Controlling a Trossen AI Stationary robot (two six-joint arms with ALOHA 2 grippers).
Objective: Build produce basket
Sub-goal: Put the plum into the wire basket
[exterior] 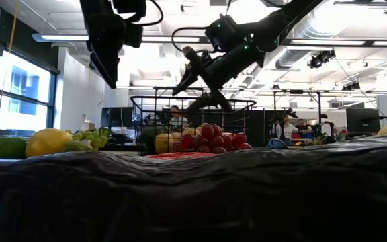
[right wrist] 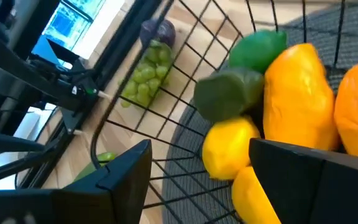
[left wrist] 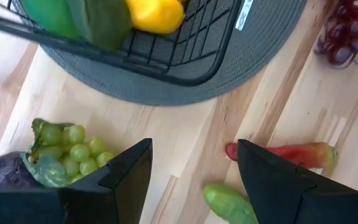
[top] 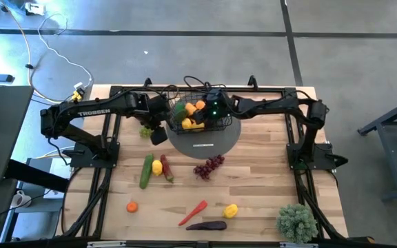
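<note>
Fingers of the left gripper (left wrist: 191,180) stand apart with nothing between them, just outside the basket (top: 200,117) wall. Green grapes (left wrist: 67,149) lie on the table close beside 1 finger, on the side away from the basket; their bunch runs roughly across the gap line, so this arm is nearer to them. Right gripper (right wrist: 197,180) hangs over the basket, fingers spread and empty, with lemons (right wrist: 229,149) and other produce piled below.
</note>
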